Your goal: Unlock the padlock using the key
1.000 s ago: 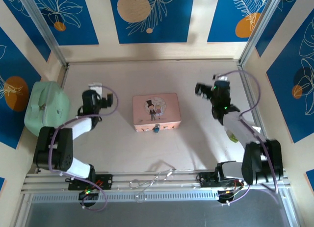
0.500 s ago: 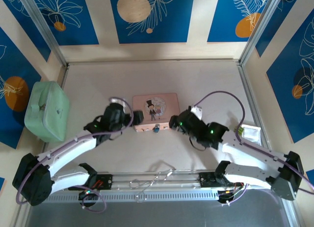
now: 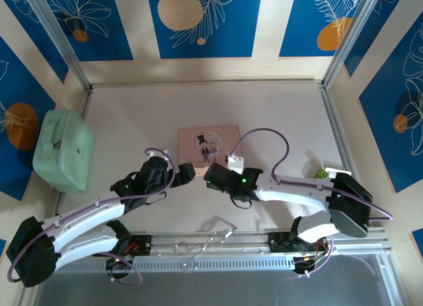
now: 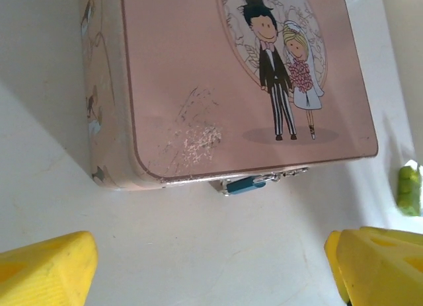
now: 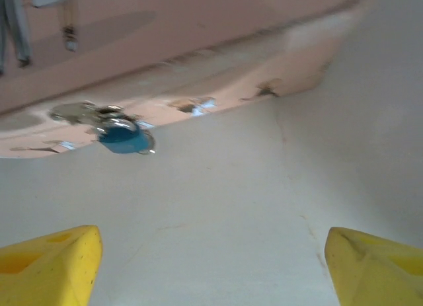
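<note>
Judging by this, you had barely begun: your left tool [image 4: 211,269] and right tool [image 5: 211,269] stood spread and empty before the tiny teal-blue metal padlock [image 5: 124,137], which hung at the front of the pink picture tin [image 4: 198,75]; neither held the key.

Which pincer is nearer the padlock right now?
Right. The right pincer is just in front of the padlock; the left pincer is farther back, off the tin's near-left corner.

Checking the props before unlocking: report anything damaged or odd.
The pink tin has a scratched, whitish scuff patch on its lid near a front corner. The padlock hangs at the front edge, looking normal.
</note>
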`<act>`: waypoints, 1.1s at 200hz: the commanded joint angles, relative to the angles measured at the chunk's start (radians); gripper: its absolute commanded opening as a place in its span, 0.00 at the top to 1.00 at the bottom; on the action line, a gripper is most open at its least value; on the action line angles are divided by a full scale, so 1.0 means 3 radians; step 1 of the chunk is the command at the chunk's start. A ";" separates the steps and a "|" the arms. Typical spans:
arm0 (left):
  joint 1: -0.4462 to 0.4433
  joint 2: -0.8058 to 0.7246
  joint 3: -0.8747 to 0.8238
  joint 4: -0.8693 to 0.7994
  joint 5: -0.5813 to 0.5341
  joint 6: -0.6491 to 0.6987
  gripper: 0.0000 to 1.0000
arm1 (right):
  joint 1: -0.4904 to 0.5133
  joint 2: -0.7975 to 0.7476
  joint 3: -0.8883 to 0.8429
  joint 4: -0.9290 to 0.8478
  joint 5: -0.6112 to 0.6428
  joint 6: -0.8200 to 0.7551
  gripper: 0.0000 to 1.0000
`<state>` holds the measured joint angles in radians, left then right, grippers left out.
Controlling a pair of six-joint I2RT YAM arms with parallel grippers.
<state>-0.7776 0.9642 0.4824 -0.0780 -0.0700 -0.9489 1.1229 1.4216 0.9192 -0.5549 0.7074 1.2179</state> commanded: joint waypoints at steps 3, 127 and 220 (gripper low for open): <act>-0.0027 0.0065 -0.0299 0.0357 0.0135 -0.0365 0.09 | 0.0043 0.0196 0.0354 -0.0474 0.0257 0.0143 0.09; -0.0061 0.0280 -0.0278 0.0567 0.0105 -0.0567 0.21 | -0.0449 -0.0397 -0.0786 0.1396 -0.0967 -0.0630 0.24; -0.0048 0.0563 -0.0069 0.0773 0.0110 -0.0569 0.24 | -0.0530 -0.0030 -0.0522 0.1238 -0.1027 -0.0665 0.33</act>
<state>-0.7872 1.1301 0.4320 0.1360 -0.0265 -1.1362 0.9554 1.3785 0.7059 -0.1490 0.4103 1.0328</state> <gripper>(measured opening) 0.761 0.678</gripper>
